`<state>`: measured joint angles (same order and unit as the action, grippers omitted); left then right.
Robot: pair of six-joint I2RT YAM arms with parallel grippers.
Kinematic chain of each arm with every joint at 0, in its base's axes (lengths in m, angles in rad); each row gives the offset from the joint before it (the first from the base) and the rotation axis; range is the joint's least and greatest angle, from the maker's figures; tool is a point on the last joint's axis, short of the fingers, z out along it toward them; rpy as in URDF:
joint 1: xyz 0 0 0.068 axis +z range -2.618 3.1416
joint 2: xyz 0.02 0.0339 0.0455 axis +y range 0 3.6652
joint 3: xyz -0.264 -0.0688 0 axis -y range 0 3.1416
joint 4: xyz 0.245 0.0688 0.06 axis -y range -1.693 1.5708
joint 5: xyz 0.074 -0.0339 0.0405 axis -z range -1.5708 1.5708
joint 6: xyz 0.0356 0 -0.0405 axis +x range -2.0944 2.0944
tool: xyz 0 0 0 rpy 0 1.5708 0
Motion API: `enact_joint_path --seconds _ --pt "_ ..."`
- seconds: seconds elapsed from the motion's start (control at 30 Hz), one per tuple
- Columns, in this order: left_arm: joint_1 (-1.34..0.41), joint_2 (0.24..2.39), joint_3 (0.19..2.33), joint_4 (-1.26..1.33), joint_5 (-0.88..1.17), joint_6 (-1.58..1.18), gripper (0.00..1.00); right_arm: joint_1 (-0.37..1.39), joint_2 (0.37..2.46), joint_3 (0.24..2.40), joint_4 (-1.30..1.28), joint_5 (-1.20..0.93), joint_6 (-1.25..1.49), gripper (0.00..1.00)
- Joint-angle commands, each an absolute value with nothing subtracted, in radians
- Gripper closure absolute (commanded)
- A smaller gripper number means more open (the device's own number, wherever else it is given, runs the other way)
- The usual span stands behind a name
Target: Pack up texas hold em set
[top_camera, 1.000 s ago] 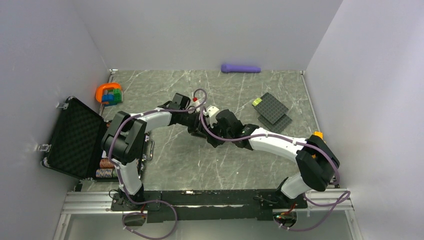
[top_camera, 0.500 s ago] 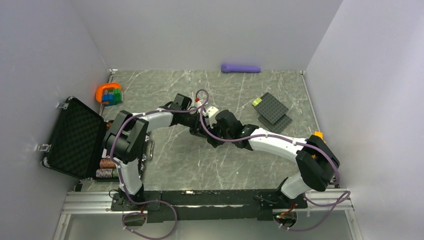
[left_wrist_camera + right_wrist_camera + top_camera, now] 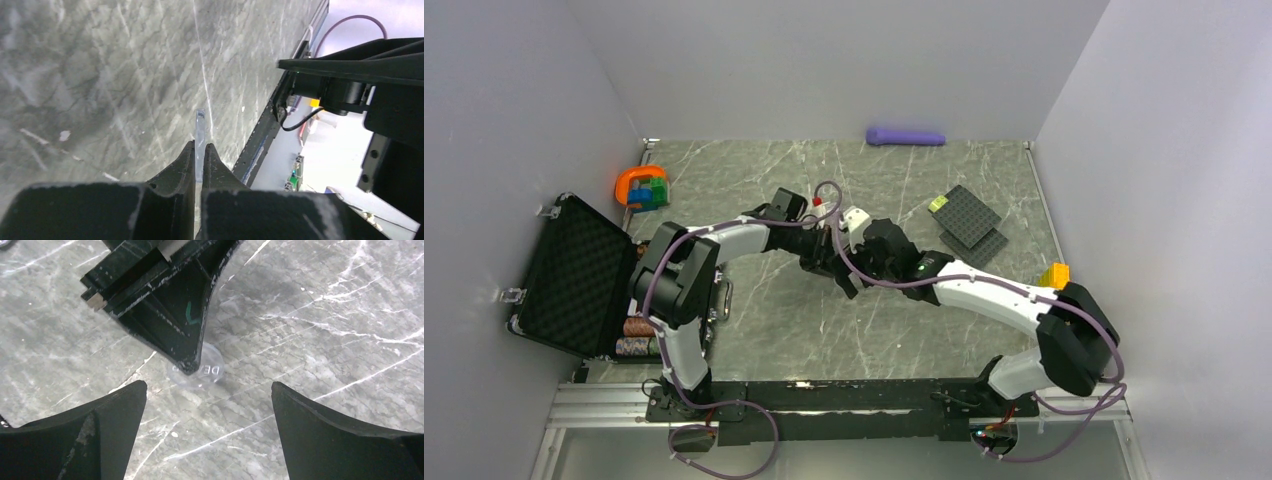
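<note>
The black foam-lined case (image 3: 574, 275) lies open at the table's left edge, with striped chip stacks (image 3: 634, 337) at its near side. Both arms meet over the middle of the table. My left gripper (image 3: 199, 146) is shut on a thin clear disc (image 3: 200, 129), held on edge just above the marble. In the right wrist view the same clear disc (image 3: 201, 371) shows printed letters, pinched at the tip of the left gripper's fingers (image 3: 170, 305). My right gripper (image 3: 207, 385) stands wide open just short of the disc, with nothing between its fingers.
An orange ring toy (image 3: 642, 186) with coloured blocks sits at the back left. A purple cylinder (image 3: 906, 136) lies by the back wall. Black studded plates (image 3: 969, 222) with a green brick (image 3: 937, 203) lie at the right, a yellow block (image 3: 1054, 273) nearer the right edge.
The left gripper closed on the clear disc, then the right gripper opened wide and let it go. The right arm's elbow has dropped toward the near right.
</note>
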<state>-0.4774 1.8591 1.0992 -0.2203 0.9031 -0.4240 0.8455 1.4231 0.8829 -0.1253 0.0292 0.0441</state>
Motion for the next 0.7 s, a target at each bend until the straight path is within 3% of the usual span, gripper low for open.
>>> enact_joint_path --seconds 0.0,0.27,0.67 --pt "-0.432 1.752 1.107 -0.262 0.827 -0.334 1.0 0.827 1.328 0.859 -0.078 0.031 0.041 0.01" --pt "-0.125 1.506 0.901 -0.186 0.828 -0.4 1.0 0.695 1.223 0.775 -0.038 -0.068 0.039 0.01" --pt "0.435 1.176 0.769 -0.498 0.697 -0.241 1.0 0.548 1.138 0.684 0.059 -0.182 0.053 0.01"
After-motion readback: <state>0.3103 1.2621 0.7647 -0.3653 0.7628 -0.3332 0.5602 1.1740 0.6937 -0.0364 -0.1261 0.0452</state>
